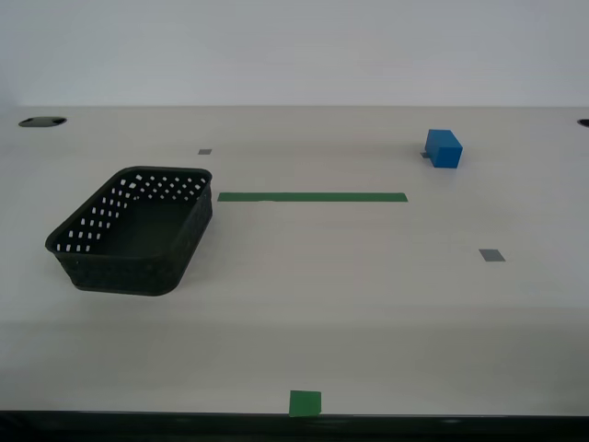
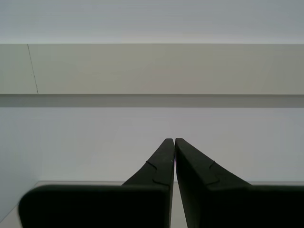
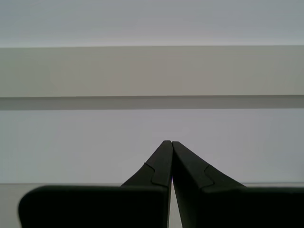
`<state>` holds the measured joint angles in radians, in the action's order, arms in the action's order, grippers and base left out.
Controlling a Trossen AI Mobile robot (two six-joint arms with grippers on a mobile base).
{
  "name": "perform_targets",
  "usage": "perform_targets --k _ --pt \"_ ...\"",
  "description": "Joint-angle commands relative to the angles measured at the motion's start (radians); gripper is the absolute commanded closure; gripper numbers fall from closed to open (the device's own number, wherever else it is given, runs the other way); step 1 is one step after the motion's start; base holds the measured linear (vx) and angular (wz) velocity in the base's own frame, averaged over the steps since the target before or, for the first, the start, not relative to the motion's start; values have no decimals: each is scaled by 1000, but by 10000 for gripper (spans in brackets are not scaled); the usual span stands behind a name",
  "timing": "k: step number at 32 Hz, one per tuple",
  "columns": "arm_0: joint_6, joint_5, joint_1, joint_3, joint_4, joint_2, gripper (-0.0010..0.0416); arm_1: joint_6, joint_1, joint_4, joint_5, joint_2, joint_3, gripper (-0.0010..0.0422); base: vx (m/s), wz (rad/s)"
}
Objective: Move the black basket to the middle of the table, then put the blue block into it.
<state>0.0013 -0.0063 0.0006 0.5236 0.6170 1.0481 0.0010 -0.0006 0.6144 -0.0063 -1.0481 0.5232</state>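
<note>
Toward the exterior view's left of the surface (image 1: 368, 304) sits the black basket (image 1: 133, 230), upright, its open top showing a bare floor and its perforated walls catching light through the holes. It stands a little turned, one short end nearer the camera. Well apart from it, far across toward the exterior view's right and nearer the back edge, rests the blue block (image 1: 444, 148), touching a small grey square that peeks out at its base. Between the two runs a green tape strip (image 1: 312, 196), its near end just beside the basket's far corner. Another grey square (image 1: 491, 255) lies on the exterior view's right, a third (image 1: 204, 151) behind the basket, and a green square (image 1: 305, 402) sits at the front edge.

My first hand (image 3: 170, 143) is clenched, jaws meeting at the tips with nothing between them, facing a pale wall. My second hand (image 2: 173, 141) is likewise clenched on nothing. Neither arm shows in the exterior view.
</note>
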Motion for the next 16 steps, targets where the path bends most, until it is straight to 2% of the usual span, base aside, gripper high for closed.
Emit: perform_targets --k 1,16 --pt "1 0 0 1 -4 0 405 0 0 -7 -1 0 0 412 0 0" --pt "1 0 0 1 -4 0 405 0 0 -7 -1 0 0 412 0 0"
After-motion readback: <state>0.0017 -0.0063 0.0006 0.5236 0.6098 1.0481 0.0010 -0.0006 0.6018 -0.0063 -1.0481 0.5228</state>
